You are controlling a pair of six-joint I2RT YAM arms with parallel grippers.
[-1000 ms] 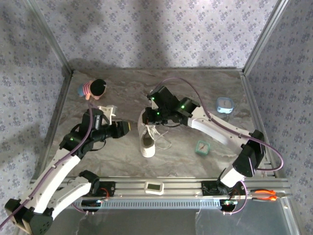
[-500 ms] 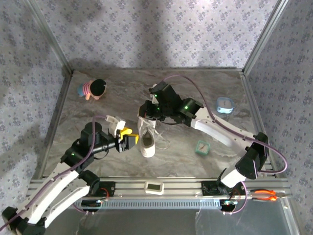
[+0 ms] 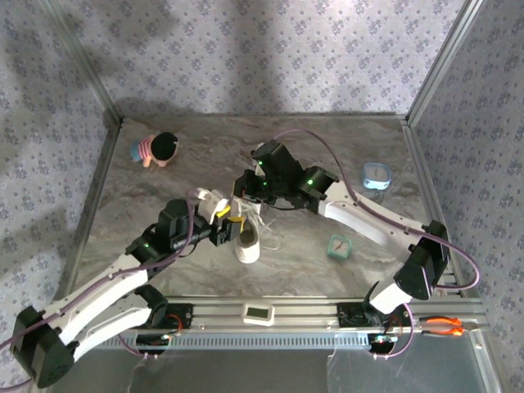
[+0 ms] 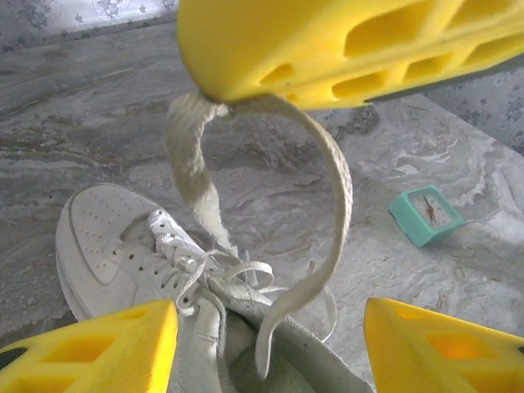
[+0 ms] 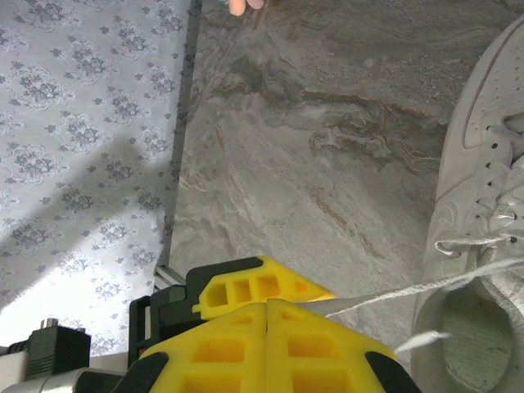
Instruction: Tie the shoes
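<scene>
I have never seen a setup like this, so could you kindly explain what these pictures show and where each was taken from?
Two robot arms are bolted to a table's near edge. One picture looks down from above; the other two come from a camera on each wrist. On the marbled table lie a white sneaker, a small doll, a teal clock and a small blue object. The right arm's jaws are shut on a lace, held up in a loop; the left arm's jaws stand open near the sneaker, holding nothing.
</scene>
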